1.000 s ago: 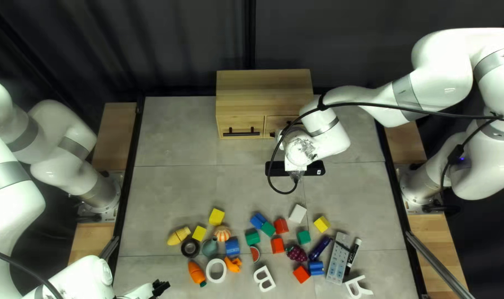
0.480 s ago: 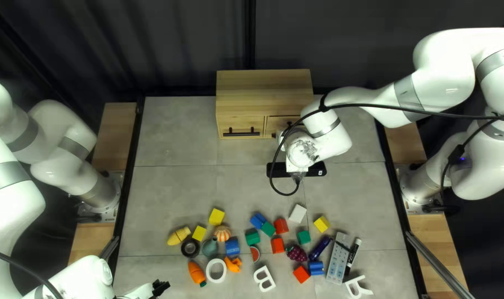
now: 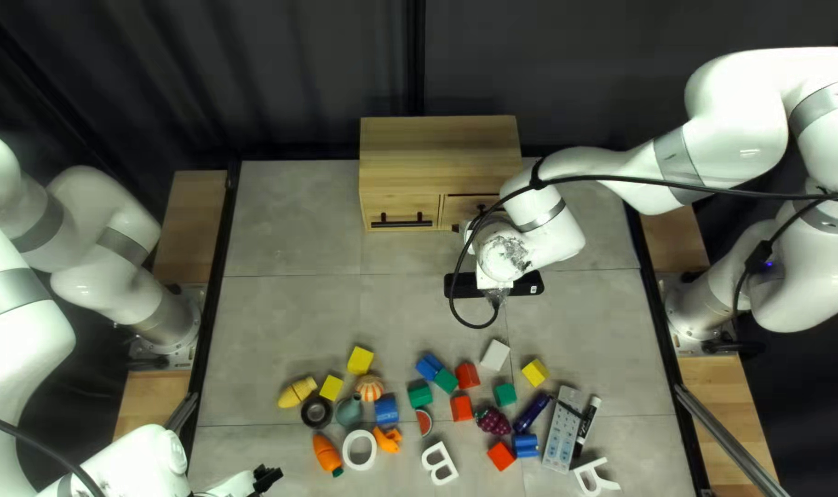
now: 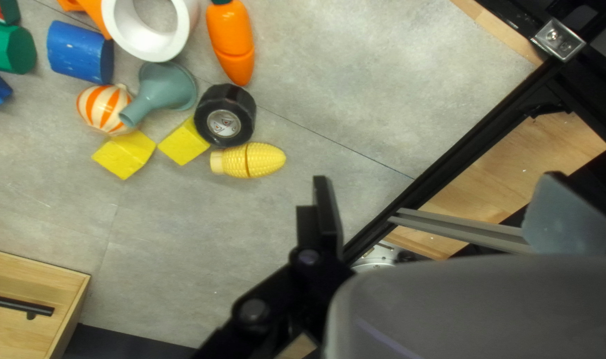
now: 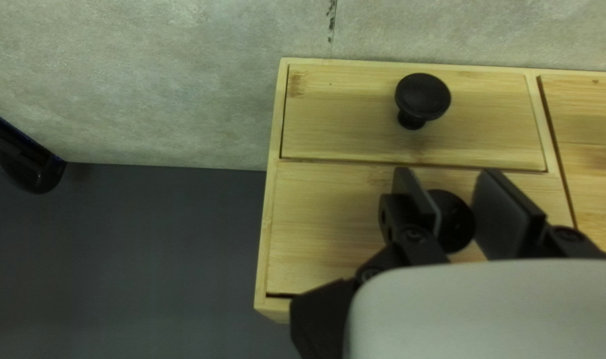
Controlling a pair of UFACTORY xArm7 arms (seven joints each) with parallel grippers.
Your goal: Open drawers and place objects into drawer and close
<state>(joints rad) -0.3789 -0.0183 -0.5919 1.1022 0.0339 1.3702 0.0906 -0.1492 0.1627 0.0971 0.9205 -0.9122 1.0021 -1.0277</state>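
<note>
Right tool shifted slightly, knob between fingers (parted)

There are thirteen blocks, three white letters, one remote control, one toy carrot, one toy corn cob and one funnel.

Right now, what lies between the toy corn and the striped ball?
A yellow block lies between the toy corn and the striped ball, in the left wrist view.

Busy grey surface here: carrot and corn near the left claw, coloured blocks scattered farther out!
</note>
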